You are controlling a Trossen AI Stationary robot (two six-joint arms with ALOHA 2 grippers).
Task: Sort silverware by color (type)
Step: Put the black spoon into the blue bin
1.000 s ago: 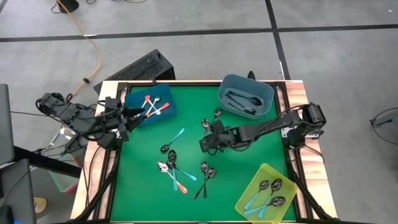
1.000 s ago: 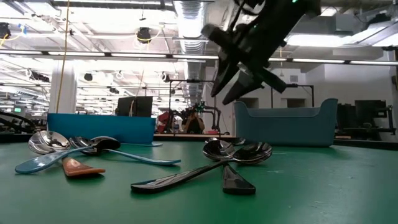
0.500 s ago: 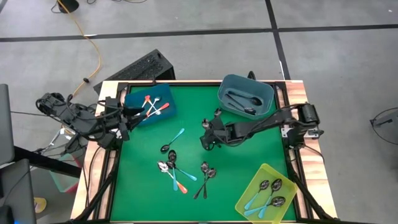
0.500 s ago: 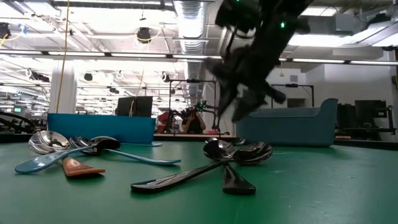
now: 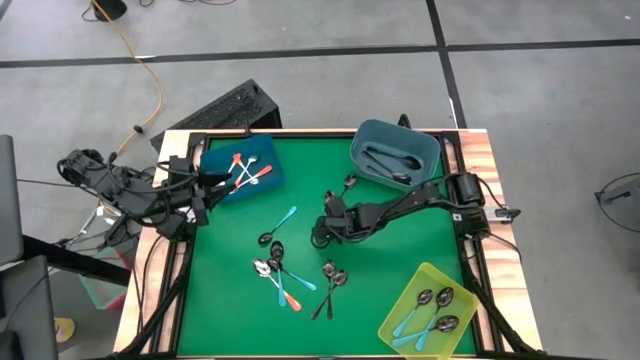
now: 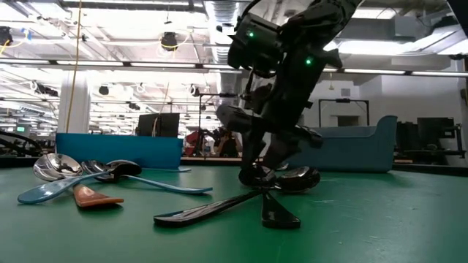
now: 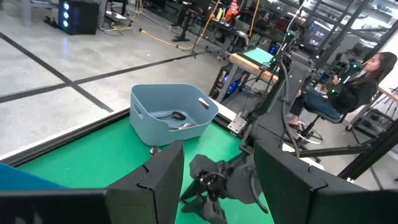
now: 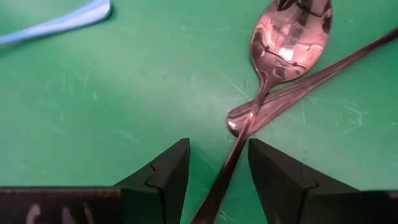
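Note:
My right gripper (image 5: 319, 238) (image 6: 265, 162) slants down to the green mat (image 5: 420, 240) at its middle. It is open. Its fingers stand on either side of a plain metal spoon's handle (image 8: 231, 163) without touching it. That spoon's bowl (image 8: 291, 30) lies farther off, and a second metal handle (image 8: 323, 70) lies across it. In the high view both bowls show just beyond the gripper. More silverware lies loose: a blue-handled spoon (image 5: 287, 217), a mixed cluster (image 5: 272, 268) and a dark pair (image 5: 333, 272). My left gripper (image 5: 205, 190) (image 7: 217, 163) waits open by the blue bin (image 5: 240, 168).
The blue bin at the far left holds orange-red spoons. A grey-blue bin (image 5: 395, 155) at the far right holds dark ones. A yellow-green bin (image 5: 430, 310) at the near right holds blue-handled ones. The two spoons (image 5: 340, 190) at my right gripper lie near the grey-blue bin. A person sits beyond the table.
My right gripper has come down from well above the mat to just over it. It has also moved a little toward the table's left and near edges and tipped more steeply downward. The spoons lie as before.

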